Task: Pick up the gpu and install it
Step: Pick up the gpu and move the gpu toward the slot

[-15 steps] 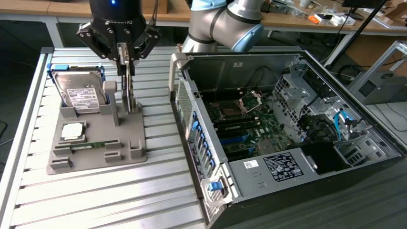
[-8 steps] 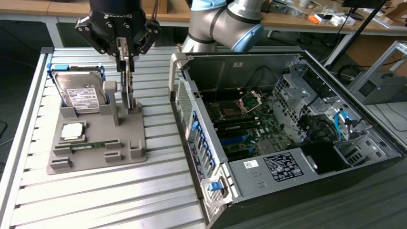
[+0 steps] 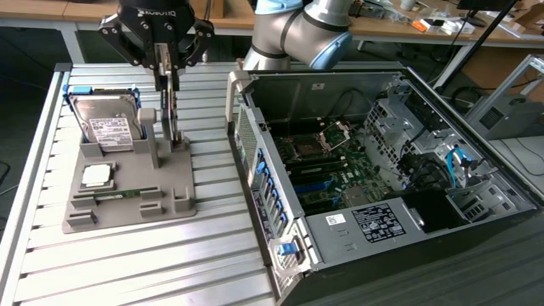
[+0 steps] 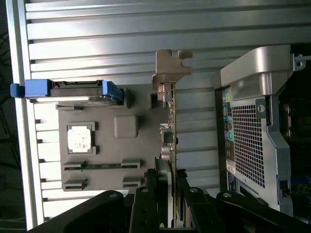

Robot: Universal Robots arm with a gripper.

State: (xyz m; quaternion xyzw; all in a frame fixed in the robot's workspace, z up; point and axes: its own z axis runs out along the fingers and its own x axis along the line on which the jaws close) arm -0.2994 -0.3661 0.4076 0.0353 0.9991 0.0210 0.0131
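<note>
The table (image 3: 170, 255) is ribbed bare metal, the holder (image 3: 127, 207) matt grey plastic, the gpu (image 4: 172, 131) bracket (image 4: 170, 65) dull metal.

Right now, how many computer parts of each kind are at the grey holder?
hard drive: 1
gpu: 1
processor chip: 1
memory stick: 1
Total: 4

Slatted table (image 3: 127, 264): grey fixture (image 3: 119, 213), computer case (image 3: 314, 95)

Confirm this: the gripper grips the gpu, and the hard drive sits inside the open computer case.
Partly wrong. The gripper does grip the gpu, but the hard drive stands in the gray holder beside the open computer case, per the exterior view.
</note>
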